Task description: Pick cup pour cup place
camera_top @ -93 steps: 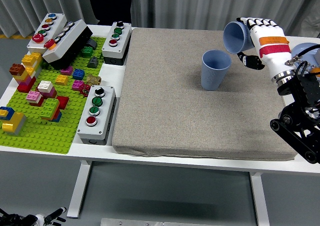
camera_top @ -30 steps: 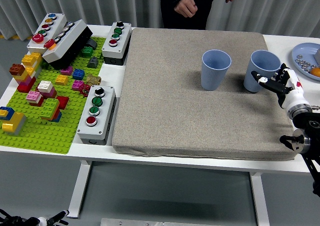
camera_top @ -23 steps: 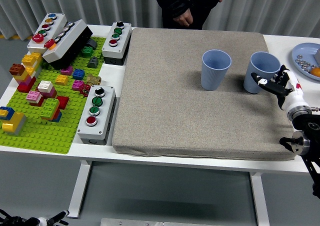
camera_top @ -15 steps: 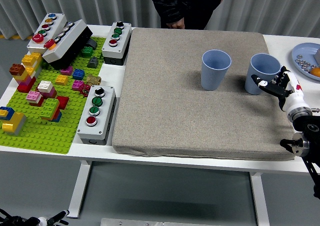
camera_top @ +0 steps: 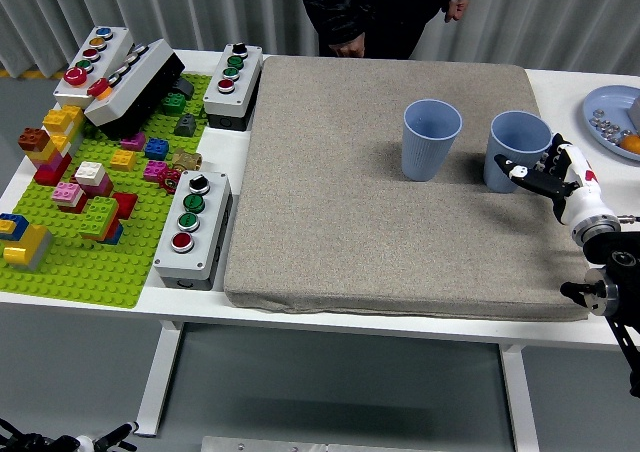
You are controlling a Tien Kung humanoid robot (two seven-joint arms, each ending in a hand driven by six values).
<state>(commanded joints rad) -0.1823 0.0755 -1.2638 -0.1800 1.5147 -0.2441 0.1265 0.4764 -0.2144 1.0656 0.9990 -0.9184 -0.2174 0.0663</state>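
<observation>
Two light blue cups stand upright on the grey mat (camera_top: 370, 222). The left cup (camera_top: 431, 139) is alone near the mat's middle right. The right cup (camera_top: 518, 151) stands a short way to its right. My right hand (camera_top: 538, 172) sits low at that cup's right side, its black-tipped fingers (camera_top: 520, 166) spread and reaching to the cup's lower wall without wrapping it. I cannot see what is inside either cup. The left gripper shows at the bottom left edge of view.
A person in dark clothes stands at the far edge, hands (camera_top: 347, 46) hanging by the table. A blue plate (camera_top: 606, 105) with small items lies at the far right. Button boxes (camera_top: 193, 227) and a green brick plate (camera_top: 90, 222) fill the left side.
Three seconds ago my right hand held the right cup tilted above the left cup. Now that cup stands on the mat, nudged slightly left lately, and the hand is low beside it.
</observation>
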